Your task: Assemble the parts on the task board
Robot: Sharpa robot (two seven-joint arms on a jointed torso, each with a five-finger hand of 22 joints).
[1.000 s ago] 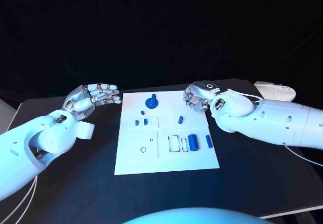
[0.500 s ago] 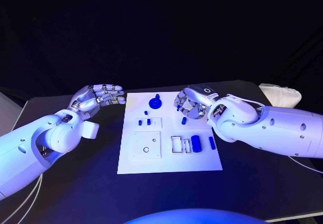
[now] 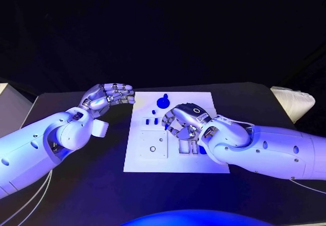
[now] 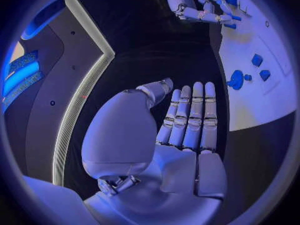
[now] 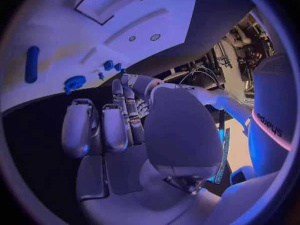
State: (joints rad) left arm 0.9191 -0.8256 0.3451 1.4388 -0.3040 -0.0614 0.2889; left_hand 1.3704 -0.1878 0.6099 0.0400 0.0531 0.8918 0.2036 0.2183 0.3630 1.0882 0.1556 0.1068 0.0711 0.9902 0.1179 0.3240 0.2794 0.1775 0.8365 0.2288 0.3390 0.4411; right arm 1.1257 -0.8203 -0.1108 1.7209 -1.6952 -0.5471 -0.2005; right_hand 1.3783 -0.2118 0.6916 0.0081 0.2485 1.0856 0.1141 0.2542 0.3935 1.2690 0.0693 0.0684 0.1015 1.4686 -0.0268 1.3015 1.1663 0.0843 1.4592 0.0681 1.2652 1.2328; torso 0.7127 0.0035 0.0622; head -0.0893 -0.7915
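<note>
Task board (image 3: pixel 178 162) with several blue parts (image 3: pixel 163 101), left robot hand (image 3: pixel 109 97) empty, right robot hand (image 3: pixel 181 123) grasp unclear.

I work in a robotics lab or demo booth: a black tabletop (image 3: pixel 81 188) against black drapes, coloured stage light over everything, a white task board (image 3: pixel 178 165) laid out before me, and cables and equipment racks (image 5: pixel 247 45) standing beyond the tabletop's edge.
</note>
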